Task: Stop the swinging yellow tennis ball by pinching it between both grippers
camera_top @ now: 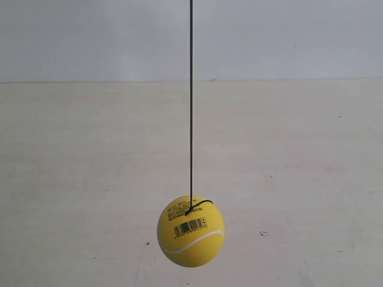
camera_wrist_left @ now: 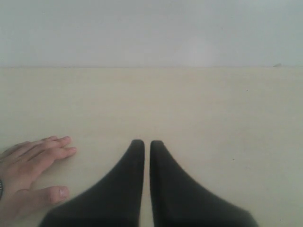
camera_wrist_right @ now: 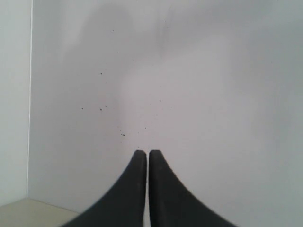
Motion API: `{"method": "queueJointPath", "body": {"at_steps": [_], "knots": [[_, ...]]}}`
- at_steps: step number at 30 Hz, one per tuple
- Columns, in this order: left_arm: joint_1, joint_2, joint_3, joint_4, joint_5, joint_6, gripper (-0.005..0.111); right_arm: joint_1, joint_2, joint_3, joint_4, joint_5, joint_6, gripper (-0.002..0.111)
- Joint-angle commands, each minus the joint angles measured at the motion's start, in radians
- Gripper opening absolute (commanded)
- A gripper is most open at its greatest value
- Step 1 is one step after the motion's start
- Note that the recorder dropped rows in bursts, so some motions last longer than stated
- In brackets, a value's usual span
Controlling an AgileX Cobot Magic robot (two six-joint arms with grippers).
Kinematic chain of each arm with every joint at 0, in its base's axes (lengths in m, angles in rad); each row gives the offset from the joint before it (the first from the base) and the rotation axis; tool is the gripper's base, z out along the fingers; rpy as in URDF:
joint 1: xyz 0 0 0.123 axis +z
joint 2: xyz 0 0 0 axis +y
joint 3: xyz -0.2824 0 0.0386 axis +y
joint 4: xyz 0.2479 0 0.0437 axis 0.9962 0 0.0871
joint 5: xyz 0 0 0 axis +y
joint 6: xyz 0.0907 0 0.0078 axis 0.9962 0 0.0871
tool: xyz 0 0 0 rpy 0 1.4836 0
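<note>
The yellow tennis ball (camera_top: 191, 231) hangs on a thin black string (camera_top: 191, 101) above the pale table, low in the exterior view; its barcode label and white seam face the camera. No arm or gripper shows in that view. In the left wrist view my left gripper (camera_wrist_left: 147, 143) is shut, its black wedge fingers (camera_wrist_left: 124, 184) nearly touching, with nothing between them and only table ahead. My right gripper (camera_wrist_right: 144, 152) is also shut and empty, pointing at a white wall. Neither wrist view shows the ball.
A person's hand (camera_wrist_left: 33, 170) lies flat on the beige table (camera_wrist_left: 199, 109) just beside the left gripper. A white wall (camera_top: 287, 36) rises behind the table. In the right wrist view a wall corner (camera_wrist_right: 30, 94) and a bit of table (camera_wrist_right: 28, 212) show.
</note>
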Motion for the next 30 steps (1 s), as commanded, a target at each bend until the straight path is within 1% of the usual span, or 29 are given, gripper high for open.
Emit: {"method": "queueJointPath", "body": {"at_steps": [1,25,30], "knots": [[0.005,-0.001,0.003,-0.007,0.008,0.000,0.005,0.001,-0.005,0.005,0.001,0.001,0.002,0.000],[0.005,-0.001,0.003,-0.007,0.008,0.000,0.005,0.001,-0.005,0.005,0.004,0.003,-0.007,0.000],[0.005,-0.001,0.003,-0.007,0.008,0.000,0.005,0.001,-0.005,0.005,0.110,0.016,-0.032,0.000]]}}
